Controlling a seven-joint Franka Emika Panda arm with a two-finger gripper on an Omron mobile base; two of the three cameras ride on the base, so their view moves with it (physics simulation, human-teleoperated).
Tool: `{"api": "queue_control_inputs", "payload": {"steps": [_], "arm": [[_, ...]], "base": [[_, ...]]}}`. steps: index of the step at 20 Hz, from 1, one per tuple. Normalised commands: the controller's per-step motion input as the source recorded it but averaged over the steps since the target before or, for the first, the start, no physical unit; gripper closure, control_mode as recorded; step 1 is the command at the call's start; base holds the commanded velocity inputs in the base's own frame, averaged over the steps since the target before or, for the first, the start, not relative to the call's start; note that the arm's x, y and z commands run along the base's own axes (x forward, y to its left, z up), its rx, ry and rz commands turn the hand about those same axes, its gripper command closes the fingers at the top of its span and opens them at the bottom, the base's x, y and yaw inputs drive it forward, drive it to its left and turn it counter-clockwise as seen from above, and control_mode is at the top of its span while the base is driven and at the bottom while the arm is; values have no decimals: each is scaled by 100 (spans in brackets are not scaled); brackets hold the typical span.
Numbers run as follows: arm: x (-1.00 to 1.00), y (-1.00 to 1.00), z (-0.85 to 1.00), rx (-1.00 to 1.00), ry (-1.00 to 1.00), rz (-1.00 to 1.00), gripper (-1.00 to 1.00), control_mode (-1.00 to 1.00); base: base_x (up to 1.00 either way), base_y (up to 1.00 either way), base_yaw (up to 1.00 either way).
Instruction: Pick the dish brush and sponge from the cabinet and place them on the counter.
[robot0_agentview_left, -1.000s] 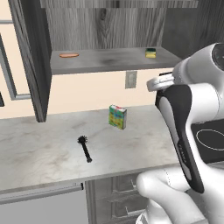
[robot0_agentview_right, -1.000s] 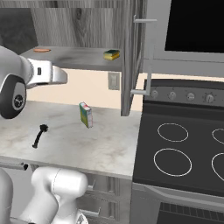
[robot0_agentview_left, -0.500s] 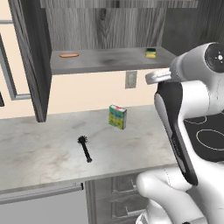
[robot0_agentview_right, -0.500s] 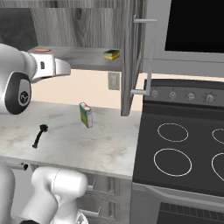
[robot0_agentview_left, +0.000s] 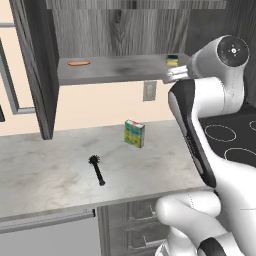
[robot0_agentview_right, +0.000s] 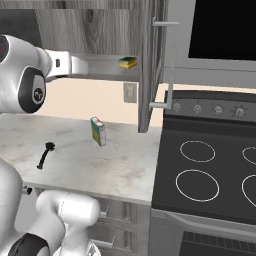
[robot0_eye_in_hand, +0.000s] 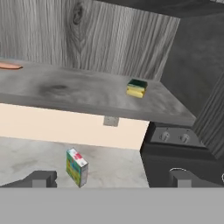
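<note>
Kitchen corner, simulated, listed by size against one landmark, the cabinet (robot0_agentview_left: 115, 45). One cabinet, dark grey wood-grain, doors swung open, with a single grey shelf inside. One counter (robot0_agentview_left: 45, 175), pale marbled slab, directly below the cabinet. One black stovetop (robot0_agentview_right: 210, 170), below and to the right of the cabinet, with one dark oven or microwave front above it. One white arm, raised to shelf height at the cabinet's open front. One gripper (robot0_eye_in_hand: 111, 179), jaws spread wide and holding nothing; both dark fingertips rise at the bottom of the hand view, well short of the shelf's contents. One multicoloured green-yellow box (robot0_agentview_left: 134, 133), standing upright on the counter under the cabinet, not a task item. One dish brush (robot0_agentview_left: 97, 170), black, lying flat on the counter below and forward of the cabinet, so its half of the job looks done. One flat orange oval thing (robot0_agentview_left: 78, 63), at the left end of the cabinet shelf, to be left alone. One sponge (robot0_eye_in_hand: 136, 88), green over yellow, at the right end of the cabinet shelf near the side wall, untouched. Step in hand, by my reading: the approach to the sponge. Next move likely calls for reaching further in over the shelf, lowering the open jaws to straddle the sponge, and keeping clear of the cabinet's right wall and door.
</note>
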Motion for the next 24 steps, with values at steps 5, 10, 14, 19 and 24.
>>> {"api": "queue_control_inputs", "payload": {"steps": [5,10,14,19,24], "arm": [[38,-8,0,0,0,-4,-100,-100],[33,-17,0,0,0,-4,-100,-100],[33,-16,0,0,0,-4,-100,-100],[32,-15,0,1,0,-4,-100,-100],[35,-15,0,2,0,-4,-100,-100]], "base": [[0,0,0],[0,0,0],[0,0,0],[0,0,0],[0,0,0]]}}
